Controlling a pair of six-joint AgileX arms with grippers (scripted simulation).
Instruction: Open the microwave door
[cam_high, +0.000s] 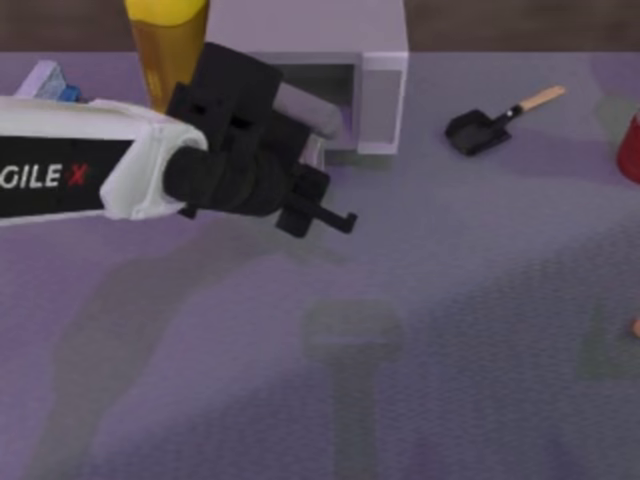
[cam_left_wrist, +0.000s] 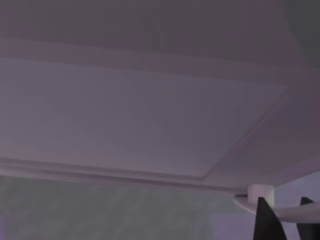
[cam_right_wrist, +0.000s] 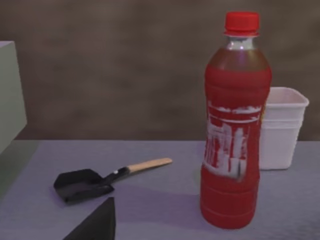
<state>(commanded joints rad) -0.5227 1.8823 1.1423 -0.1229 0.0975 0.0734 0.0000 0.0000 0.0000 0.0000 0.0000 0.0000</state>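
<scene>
Left claw (cam_high: 322, 208) reaches in front of the microwave (cam_high: 335, 60) at the counter's (cam_high: 450, 330) back; the microwave door (cam_left_wrist: 140, 120) (swung partly out) lies just beside its fingers, whose spacing I cannot tell.

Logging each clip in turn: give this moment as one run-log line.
left pincer: at microwave door, by its handle | microwave: door swung partly open | right arm: out of top view
</scene>
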